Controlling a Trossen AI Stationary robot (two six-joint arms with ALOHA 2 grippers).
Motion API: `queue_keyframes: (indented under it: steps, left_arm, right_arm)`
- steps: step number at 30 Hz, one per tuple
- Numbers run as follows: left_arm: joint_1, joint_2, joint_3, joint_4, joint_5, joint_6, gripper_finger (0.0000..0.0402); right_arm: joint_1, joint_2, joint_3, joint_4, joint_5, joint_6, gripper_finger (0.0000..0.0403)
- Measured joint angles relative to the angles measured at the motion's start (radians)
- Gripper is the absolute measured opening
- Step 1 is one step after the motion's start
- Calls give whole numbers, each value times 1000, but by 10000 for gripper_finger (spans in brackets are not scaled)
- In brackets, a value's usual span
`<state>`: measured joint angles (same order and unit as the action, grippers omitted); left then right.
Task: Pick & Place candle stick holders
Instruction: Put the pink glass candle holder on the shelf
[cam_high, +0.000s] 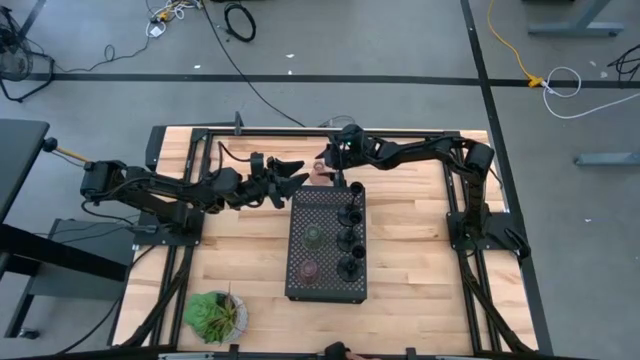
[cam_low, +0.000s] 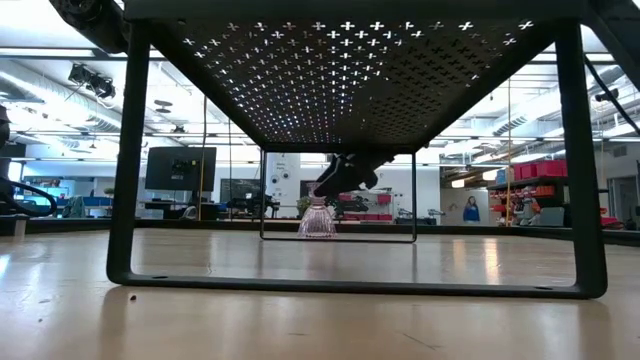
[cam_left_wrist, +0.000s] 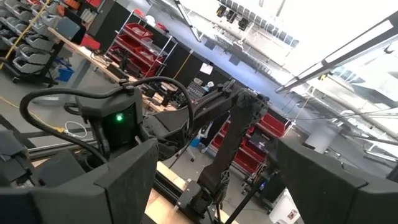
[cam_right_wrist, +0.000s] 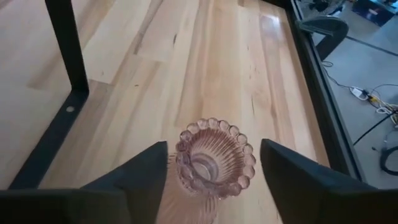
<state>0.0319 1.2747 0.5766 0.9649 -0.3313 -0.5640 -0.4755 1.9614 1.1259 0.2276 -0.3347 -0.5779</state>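
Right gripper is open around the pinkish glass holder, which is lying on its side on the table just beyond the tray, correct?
Not quite. The right gripper is open around the pinkish glass holder, but the holder stands upright on the table beyond the tray; the low view shows it standing, and the right wrist view looks down into its mouth.

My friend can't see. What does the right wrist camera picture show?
A pink ribbed glass candle holder with a beaded rim stands on the wooden table, seen from above between the right gripper's two open dark fingers. A black tray leg stands nearby on the table.
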Motion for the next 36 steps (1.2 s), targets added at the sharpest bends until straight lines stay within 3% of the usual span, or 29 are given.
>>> queue_keyframes:
  steps: [8, 22, 36]
  left_arm:
    - [0, 0, 0, 1, 0, -1, 325]
    - [0, 0, 0, -2, 2, -1, 325]
    - [0, 0, 0, -56, -32, 10, 325]
  right_arm:
    - [0, 0, 0, 0, 2, 25, 137]
    - [-11, 0, 33, 3, 121, 78, 137]
    - [-15, 0, 343, -279, 126, 137, 137]
